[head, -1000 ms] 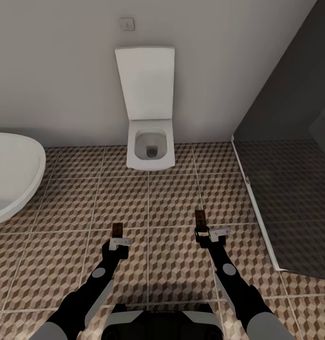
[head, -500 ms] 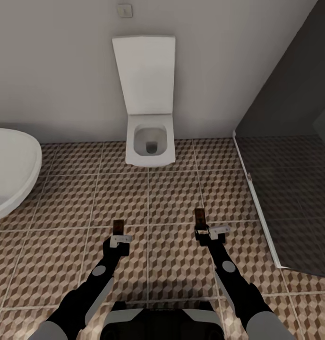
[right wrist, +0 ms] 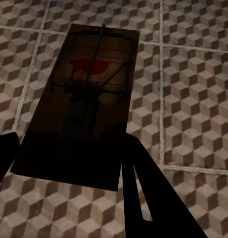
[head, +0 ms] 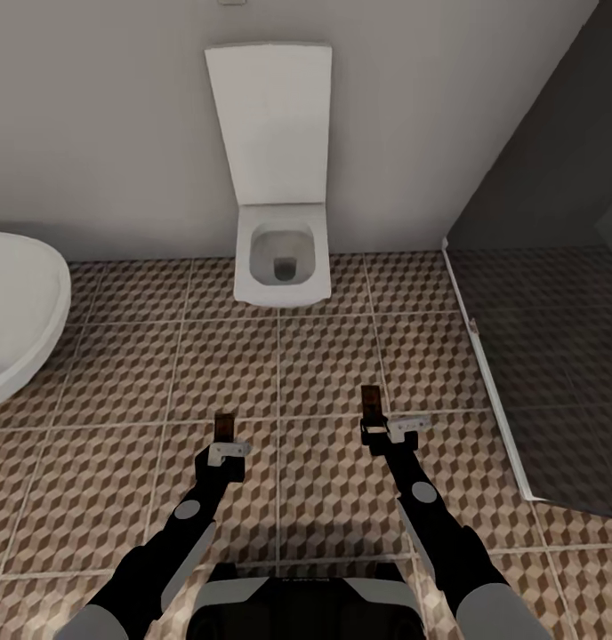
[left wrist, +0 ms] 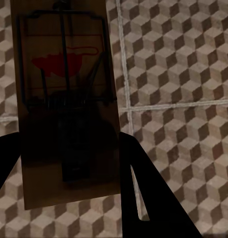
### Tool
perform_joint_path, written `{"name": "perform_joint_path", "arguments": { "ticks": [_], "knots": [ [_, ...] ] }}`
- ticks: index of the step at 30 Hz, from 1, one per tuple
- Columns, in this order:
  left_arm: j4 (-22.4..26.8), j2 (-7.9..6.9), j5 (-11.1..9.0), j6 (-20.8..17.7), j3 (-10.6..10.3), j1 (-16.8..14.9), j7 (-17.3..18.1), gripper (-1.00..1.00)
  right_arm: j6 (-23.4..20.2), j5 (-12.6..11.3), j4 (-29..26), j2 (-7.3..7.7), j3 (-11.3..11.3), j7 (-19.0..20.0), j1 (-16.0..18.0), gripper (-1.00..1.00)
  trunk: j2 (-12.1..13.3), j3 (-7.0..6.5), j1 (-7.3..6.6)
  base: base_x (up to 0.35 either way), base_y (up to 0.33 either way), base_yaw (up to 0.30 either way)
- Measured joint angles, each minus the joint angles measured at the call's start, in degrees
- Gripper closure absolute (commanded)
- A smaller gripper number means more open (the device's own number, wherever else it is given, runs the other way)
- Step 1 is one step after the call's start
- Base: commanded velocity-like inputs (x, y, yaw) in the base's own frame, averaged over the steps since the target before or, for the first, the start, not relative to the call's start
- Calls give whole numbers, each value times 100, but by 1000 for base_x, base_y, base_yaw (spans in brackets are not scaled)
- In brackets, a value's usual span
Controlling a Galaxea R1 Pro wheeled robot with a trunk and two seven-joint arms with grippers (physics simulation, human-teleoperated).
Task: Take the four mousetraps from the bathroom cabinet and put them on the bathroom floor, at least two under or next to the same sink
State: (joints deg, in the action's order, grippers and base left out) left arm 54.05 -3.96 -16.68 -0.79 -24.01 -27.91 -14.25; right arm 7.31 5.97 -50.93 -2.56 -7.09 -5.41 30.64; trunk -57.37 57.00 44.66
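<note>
The left end effector (head: 223, 442) is closed on a mousetrap (head: 223, 426), the tan board sticking out past its fingertips toward 12 o'clock. In the left wrist view that trap (left wrist: 66, 99) lies between the two dark fingers (left wrist: 148, 198), its wire spring and a red mouse print facing the camera. The right end effector (head: 372, 425) likewise grips a second trap (head: 370, 402), also pointing to 12 o'clock; the right wrist view shows this trap (right wrist: 84, 104) clamped at its near end, red print and spring up. Both traps hang above the floor (head: 279, 373), which is tiled in a brown-and-beige cube pattern with pale grout. At 12 o'clock a white square toilet (head: 282, 258) stands against the grey wall, lid up. A white tub (head: 12, 311) curves in at 9 o'clock, and a dark glass screen (head: 555, 356) stands at 3 o'clock.
</note>
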Motion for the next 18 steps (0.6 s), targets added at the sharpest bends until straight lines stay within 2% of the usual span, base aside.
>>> {"name": "perform_joint_path", "arguments": {
  "ticks": [18],
  "knots": [
    [-53,1,-1,0,0,0,0,100,-7,0,-15,-8,-1,1,-1,100,-722,488,395,0,0,0]
  ]
}}
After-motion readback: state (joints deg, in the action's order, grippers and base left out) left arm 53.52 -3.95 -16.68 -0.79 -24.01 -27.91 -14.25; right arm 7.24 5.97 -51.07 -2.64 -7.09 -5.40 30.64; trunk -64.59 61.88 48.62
